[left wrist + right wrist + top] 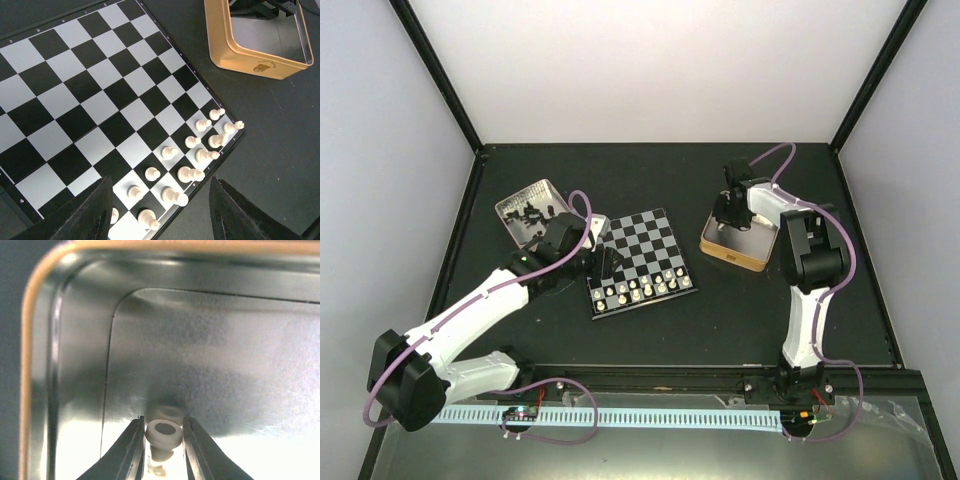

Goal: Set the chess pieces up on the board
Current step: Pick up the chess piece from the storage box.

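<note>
The board [645, 238] lies mid-table with cream-white chess pieces [640, 288] in two rows along its near edge. My left gripper [605, 262] hovers open over that edge. In the left wrist view its fingers straddle the white pieces [191, 174] on the board [90, 100], holding nothing. My right gripper [730, 215] reaches down into the tan box [738, 257]. In the right wrist view that gripper [163, 420] is shut on a white chess piece [163, 432], pinched at its round base, just above the box's shiny floor. Black pieces [532, 212] lie in a silver tin.
The silver tin [508, 203] sits left of the board, close behind my left wrist. The tan box's wall [30, 340] curves round the right gripper on the left and far side. In the left wrist view the tan box [235, 60] stands beyond the board's corner.
</note>
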Robot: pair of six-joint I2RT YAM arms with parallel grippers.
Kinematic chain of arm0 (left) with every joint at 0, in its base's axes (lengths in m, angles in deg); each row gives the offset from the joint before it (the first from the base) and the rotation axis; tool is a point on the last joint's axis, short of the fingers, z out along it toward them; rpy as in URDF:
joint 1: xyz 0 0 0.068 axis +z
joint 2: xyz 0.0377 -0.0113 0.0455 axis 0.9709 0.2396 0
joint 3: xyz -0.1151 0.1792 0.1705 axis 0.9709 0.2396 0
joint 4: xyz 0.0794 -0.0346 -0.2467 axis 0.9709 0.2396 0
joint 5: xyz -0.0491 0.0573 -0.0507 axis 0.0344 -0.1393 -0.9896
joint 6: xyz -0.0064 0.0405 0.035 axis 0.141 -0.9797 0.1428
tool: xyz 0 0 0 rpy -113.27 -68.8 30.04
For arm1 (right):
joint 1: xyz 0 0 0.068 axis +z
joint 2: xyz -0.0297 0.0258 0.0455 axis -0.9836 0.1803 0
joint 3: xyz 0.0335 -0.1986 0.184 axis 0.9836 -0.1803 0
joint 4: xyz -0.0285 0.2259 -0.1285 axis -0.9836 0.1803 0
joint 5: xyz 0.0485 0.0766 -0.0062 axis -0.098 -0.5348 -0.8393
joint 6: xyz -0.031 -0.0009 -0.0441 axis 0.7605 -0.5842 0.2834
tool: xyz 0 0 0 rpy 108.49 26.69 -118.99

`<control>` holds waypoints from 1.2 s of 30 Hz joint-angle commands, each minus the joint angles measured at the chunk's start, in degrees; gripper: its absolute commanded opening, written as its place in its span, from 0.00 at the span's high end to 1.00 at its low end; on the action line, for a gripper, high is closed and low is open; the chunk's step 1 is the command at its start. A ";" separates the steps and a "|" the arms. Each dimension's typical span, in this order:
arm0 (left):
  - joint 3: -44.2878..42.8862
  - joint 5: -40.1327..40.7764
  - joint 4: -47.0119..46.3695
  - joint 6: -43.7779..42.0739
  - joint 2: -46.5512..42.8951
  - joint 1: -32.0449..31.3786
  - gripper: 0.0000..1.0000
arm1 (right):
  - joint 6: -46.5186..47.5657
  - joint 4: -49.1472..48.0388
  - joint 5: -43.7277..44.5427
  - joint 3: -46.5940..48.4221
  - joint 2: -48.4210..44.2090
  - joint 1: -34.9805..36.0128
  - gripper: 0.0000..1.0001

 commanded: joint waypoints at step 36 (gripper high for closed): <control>4.18 -6.29 -18.97 3.99 -6.06 0.50 0.21 | -33.68 -34.67 -22.61 -28.88 -33.34 6.32 0.89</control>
